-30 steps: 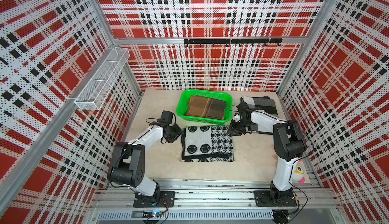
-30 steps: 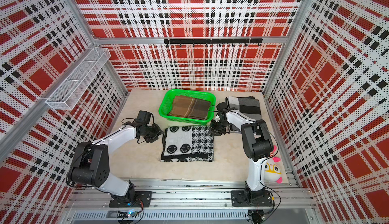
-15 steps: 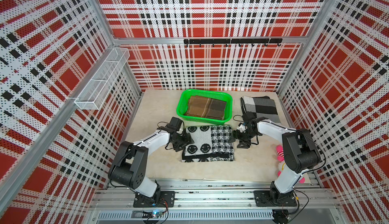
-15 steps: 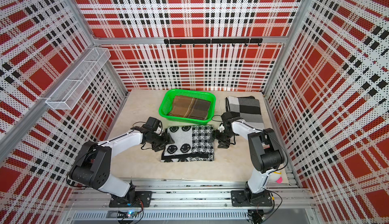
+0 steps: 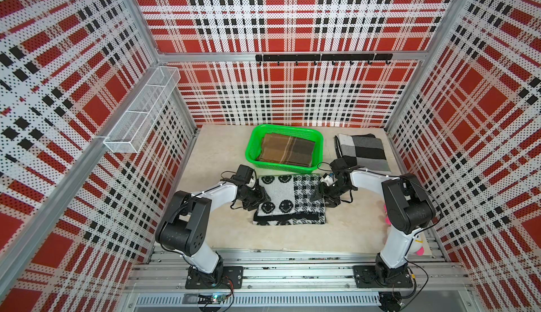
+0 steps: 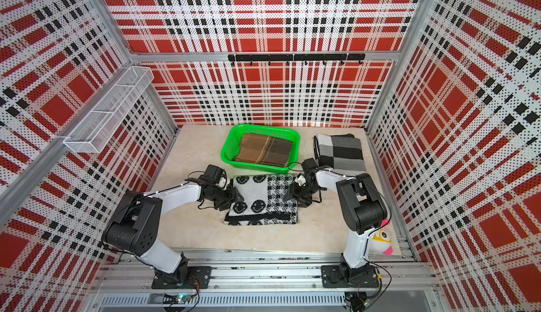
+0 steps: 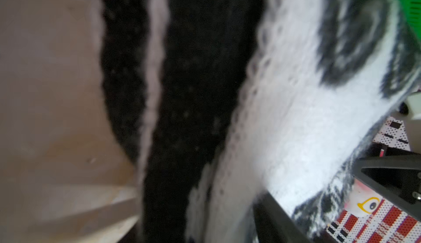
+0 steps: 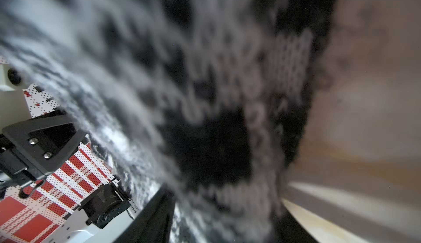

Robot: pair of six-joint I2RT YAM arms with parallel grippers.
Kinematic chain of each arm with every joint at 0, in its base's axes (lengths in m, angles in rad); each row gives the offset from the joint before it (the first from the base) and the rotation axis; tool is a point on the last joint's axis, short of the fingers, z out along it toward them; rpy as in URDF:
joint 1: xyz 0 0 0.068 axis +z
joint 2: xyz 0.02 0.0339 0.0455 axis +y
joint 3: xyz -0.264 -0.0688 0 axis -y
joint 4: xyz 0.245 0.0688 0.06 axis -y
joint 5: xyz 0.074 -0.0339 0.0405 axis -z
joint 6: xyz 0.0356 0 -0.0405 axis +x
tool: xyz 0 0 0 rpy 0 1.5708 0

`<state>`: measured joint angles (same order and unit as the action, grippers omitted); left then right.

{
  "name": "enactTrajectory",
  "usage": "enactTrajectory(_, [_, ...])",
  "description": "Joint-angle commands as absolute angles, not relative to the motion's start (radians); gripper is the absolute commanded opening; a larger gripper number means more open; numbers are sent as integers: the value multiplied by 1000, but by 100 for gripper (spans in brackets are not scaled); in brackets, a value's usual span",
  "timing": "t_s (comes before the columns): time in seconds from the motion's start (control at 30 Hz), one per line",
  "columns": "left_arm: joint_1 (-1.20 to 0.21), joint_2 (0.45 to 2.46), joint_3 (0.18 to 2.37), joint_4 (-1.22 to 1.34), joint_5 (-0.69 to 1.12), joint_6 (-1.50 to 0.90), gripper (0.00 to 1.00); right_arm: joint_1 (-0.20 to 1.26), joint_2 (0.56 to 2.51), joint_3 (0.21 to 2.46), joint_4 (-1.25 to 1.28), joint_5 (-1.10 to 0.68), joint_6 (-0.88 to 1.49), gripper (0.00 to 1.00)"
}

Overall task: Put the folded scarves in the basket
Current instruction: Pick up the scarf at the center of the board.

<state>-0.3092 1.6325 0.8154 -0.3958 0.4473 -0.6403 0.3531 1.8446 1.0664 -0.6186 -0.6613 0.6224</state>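
The folded scarf (image 5: 288, 199) (image 6: 260, 200), black and white with smiley faces and houndstooth, lies flat on the table in front of the green basket (image 5: 281, 167) (image 6: 254, 167). My left gripper (image 5: 263, 198) (image 6: 237, 199) is low at the scarf's left edge, and my right gripper (image 5: 317, 193) (image 6: 288, 195) is at its right edge. Each is still closing on that edge. In the left wrist view the scarf (image 7: 296, 116) fills the gap, with a dark finger (image 7: 273, 221) on top. The right wrist view is the same: scarf (image 8: 182, 93) under a dark finger (image 8: 155, 219).
A brown plaid scarf (image 5: 287, 149) lies inside the basket. A grey checked scarf (image 5: 363, 151) sits at the back right. A plush toy (image 6: 380, 238) rests by the right arm's base. A white wire rack (image 5: 140, 117) hangs on the left wall.
Both grippers came from beside the basket toward the front and in onto the scarf's side edges. Their jaws widened, then narrowed around the cloth.
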Motion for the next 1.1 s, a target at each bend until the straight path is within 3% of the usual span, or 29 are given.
enactTrajectory(0.0, [-324,1698,787,-401,412,-625,46,369,1879,1072,-607,-623,627,45])
enactTrajectory(0.13, [-325,1698,814,-386,404,-622,26,373,1870,1085,-620,-601,633,23])
enactTrajectory(0.23, [-332,1694,838,-374,395,-627,0,380,1858,1110,-641,-591,637,11])
enactTrajectory(0.33, [-346,1681,863,-375,373,-638,0,390,1849,1155,-696,-573,633,0])
enactTrajectory(1.07, [-445,1366,1071,-721,264,-821,0,532,1660,1419,-1130,-533,635,0])
